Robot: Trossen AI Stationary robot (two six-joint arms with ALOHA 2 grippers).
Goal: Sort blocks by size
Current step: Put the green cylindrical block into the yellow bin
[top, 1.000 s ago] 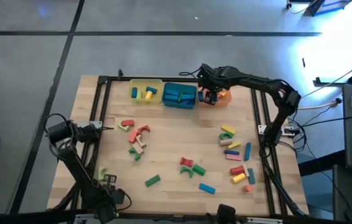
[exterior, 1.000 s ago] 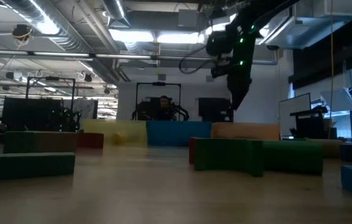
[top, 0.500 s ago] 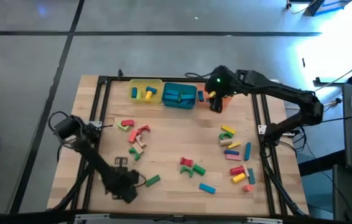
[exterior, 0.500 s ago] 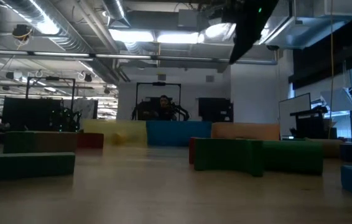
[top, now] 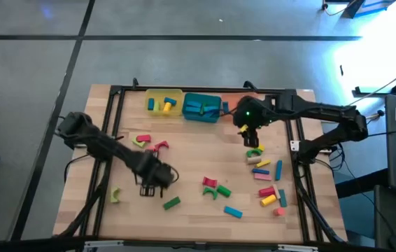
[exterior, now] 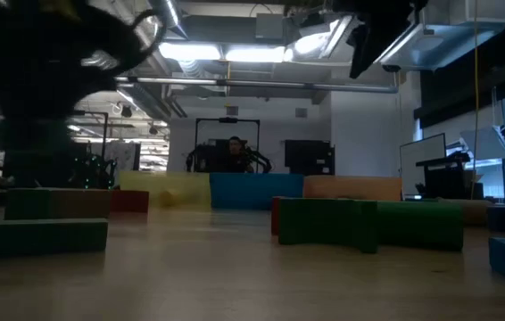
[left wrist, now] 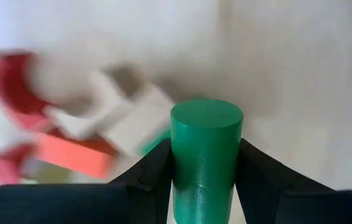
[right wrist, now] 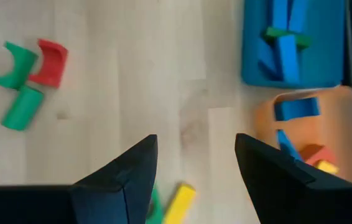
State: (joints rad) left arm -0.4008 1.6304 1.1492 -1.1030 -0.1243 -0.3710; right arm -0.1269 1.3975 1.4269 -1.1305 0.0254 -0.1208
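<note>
My left gripper (top: 153,183) hangs over the table's left half, shut on a green cylinder block (left wrist: 206,155). Under it lie blurred red and tan blocks (left wrist: 70,137). My right gripper (top: 251,133) stands open and holds nothing, high over the table near the orange tray (right wrist: 306,134), with its fingers (right wrist: 126,177) apart. Loose blocks lie flat on the wood in three groups, at the left (top: 149,143), the middle (top: 215,187) and the right (top: 264,175). The yellow tray (top: 164,102) and the teal tray (top: 201,108) each hold a few blocks. My left gripper pinches the green cylinder by its round side (left wrist: 181,171) between the two fingers. The fingers point down from above and lie along the cylinder. Its flat end (left wrist: 206,115) sticks out past the fingertips toward the table. The cylinder is lifted clear.
A black frame (top: 114,126) borders the wooden table. A green arch (top: 116,195) lies near the left rail and a green block (top: 171,203) near the front. In the right wrist view a green arch (right wrist: 13,65), a red arch (right wrist: 51,62) and a yellow block (right wrist: 177,202) lie on the wood.
My left gripper has swung from the near left corner toward the table's right and far side, rising a little. My right gripper has left the orange tray, moving toward the near edge and upward, fingers still apart.
</note>
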